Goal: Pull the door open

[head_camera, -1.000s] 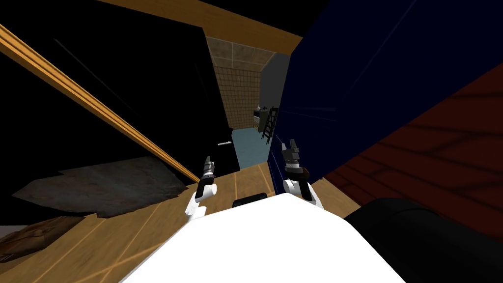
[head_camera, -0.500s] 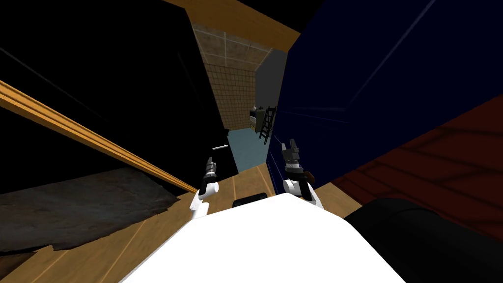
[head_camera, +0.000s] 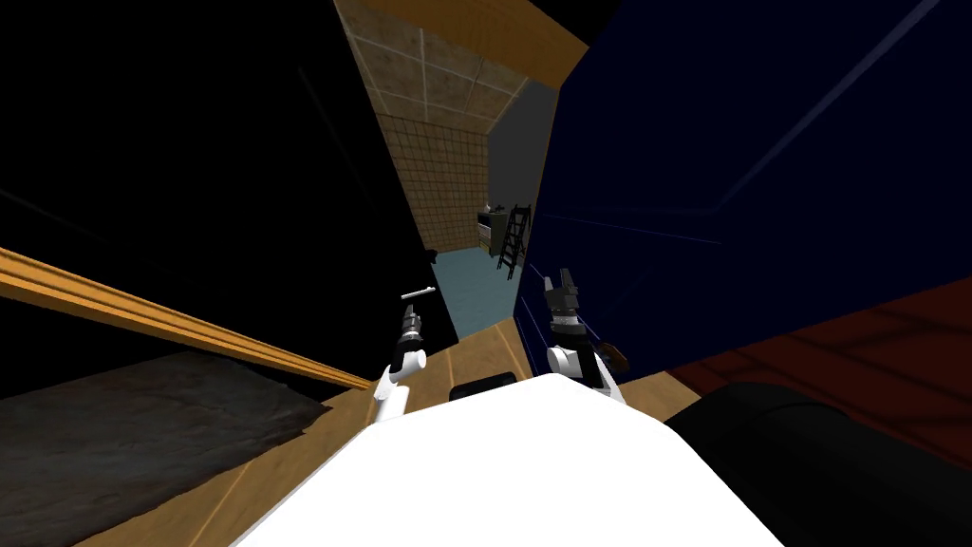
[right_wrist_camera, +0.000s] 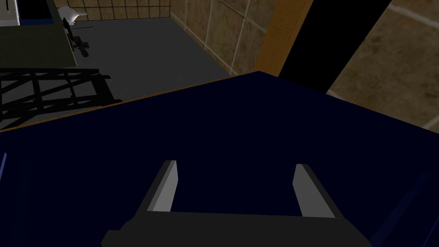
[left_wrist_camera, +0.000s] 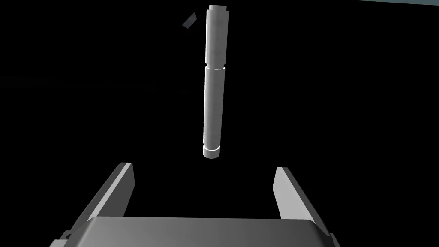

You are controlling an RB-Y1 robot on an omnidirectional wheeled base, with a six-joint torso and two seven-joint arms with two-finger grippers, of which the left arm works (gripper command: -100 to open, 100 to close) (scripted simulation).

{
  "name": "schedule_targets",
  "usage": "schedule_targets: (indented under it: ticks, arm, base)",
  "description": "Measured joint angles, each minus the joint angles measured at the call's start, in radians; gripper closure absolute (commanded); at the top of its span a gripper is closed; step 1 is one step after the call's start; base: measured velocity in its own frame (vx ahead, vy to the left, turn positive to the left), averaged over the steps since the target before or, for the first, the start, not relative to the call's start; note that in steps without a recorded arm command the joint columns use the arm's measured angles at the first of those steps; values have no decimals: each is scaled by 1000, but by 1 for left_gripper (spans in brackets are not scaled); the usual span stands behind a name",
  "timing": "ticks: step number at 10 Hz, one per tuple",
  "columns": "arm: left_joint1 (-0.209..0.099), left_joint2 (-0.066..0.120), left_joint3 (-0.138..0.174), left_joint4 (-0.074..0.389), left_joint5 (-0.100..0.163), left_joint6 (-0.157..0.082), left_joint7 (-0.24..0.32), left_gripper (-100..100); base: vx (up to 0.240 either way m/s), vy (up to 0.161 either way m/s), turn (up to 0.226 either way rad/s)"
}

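Note:
The door (head_camera: 313,190) is a black slab on my left, standing ajar, with a pale grey lever handle (head_camera: 418,292) near its free edge. My left gripper (head_camera: 410,313) sits just below that handle. In the left wrist view the handle (left_wrist_camera: 213,85) is a grey rod against the black door; its tip ends just ahead of my open left gripper (left_wrist_camera: 205,184), not between the fingers (left_wrist_camera: 124,184). My right gripper (head_camera: 558,282) is held up by a dark blue panel (right_wrist_camera: 257,128), and in its wrist view it (right_wrist_camera: 236,184) stands open on nothing.
Through the gap lie a tan tiled wall (head_camera: 446,171), a pale blue floor (head_camera: 470,285), a black ladder-like rack (head_camera: 514,237) and a cabinet (head_camera: 491,226). Dark blue wall (head_camera: 712,142) closes the right side. A wooden trim (head_camera: 142,313) and dark rug (head_camera: 142,427) lie left.
My head view has swung, so the wooden trim sinks toward the lower left. The gap beside the door looks wider. The left gripper stays just under the handle; the right arm holds still.

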Motion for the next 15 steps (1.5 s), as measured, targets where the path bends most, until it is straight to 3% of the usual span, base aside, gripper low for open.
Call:
schedule_targets:
  ticks: [2,4,8,11,12,15]
  arm:
    - [5,22,15,-4,7,6,8,-100]
    - [-1,57,41,21,20,-3,24,-100]
    - [-4,113,77,70,42,-25,57,-100]
    - [10,133,96,71,54,-26,73,-100]
    - [10,133,96,71,54,-27,74,100]
    - [10,131,95,72,54,-25,74,100]
  base:
    - [15,37,-298]
    - [126,24,-195]
    - [212,14,-55]
    - [189,-21,28]
    - [-22,-6,8]
    - [-27,3,-17]
